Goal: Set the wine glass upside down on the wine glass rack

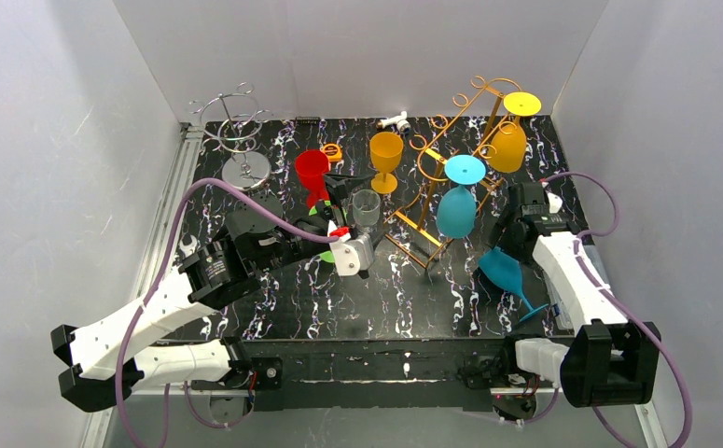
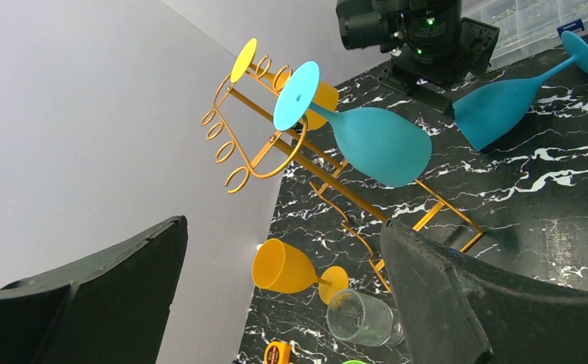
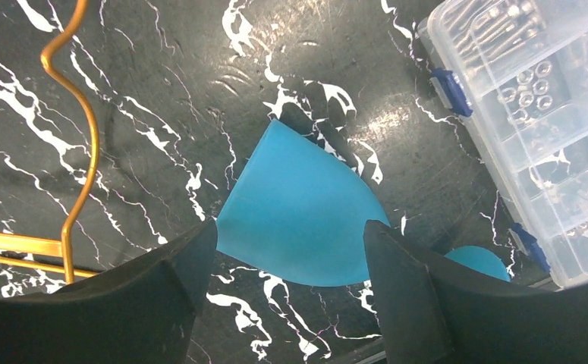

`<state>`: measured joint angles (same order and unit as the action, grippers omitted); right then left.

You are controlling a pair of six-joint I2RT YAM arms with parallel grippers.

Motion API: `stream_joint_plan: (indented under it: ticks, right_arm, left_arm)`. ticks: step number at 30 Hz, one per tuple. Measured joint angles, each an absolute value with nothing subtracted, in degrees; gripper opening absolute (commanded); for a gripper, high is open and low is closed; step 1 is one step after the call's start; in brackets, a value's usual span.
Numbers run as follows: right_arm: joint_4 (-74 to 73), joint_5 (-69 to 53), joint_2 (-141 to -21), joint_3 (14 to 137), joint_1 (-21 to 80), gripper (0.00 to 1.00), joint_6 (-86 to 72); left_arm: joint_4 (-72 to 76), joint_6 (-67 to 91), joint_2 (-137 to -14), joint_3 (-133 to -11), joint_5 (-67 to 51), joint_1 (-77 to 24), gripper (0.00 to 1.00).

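Two fingers of my right claw (image 3: 287, 250) straddle bowl of teal plastic wine glass (image 3: 298, 201), lying sideways by table (image 1: 385, 299) right edge; stem points to near-right corner; whether gripped, cannot tell.

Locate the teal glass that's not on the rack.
Top view, right side: the teal glass lies on its side on the table, nearer than the gold rack, bowl between the fingers of the right gripper.
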<state>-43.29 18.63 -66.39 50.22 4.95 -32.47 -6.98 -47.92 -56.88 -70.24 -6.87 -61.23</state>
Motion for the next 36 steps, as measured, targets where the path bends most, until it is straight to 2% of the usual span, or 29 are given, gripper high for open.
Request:
stream_joint_plan:
  ticks: [5, 10, 15, 17, 21, 23, 35, 36]
  right_arm:
    - [-41.76, 20.12, -68.6, 48.95, 7.97, 0.74, -34.17]
    - [-39.92, 23.35, -71.0, 49.04, 9.74, 0.66, -34.76]
    - [-39.46, 25.69, -71.35, 49.28, 10.5, 0.52, -35.0]
    - [-39.51, 26.26, -71.35, 49.34, 10.81, 0.44, -35.09]
    - [-40.51, 26.65, -71.29, 49.43, 11.49, 0.14, -34.96]
    - [-41.39, 26.46, -71.16, 49.45, 11.79, 0.03, -34.96]
    - [-48.88, 22.76, -60.99, 52.01, 13.37, 0.02, -35.29]
    - [-49.84, 22.57, -59.66, 52.01, 13.69, 0.15, -35.53]
  left_arm:
    - [-6.96, -47.92, -56.88, -70.24, -6.87, -61.23, 0.98]
    - [-6.98, -47.92, -56.88, -70.24, -6.87, -61.23, 0.98]
    - [-6.96, -47.92, -56.88, -70.24, -6.87, -61.23, 0.98]
    - [-6.96, -47.92, -56.86, -70.24, -6.9, -61.23, 0.98]
    - [-6.96, -47.94, -56.77, -70.24, -6.92, -61.23, 0.98]
    - [-6.98, -47.94, -56.71, -70.24, -6.92, -61.23, 0.98]
    - [-7.86, -47.94, -55.77, -70.24, -6.96, -61.23, 0.98]
    - [-7.92, -47.94, -55.59, -70.24, -6.98, -61.23, 0.98]
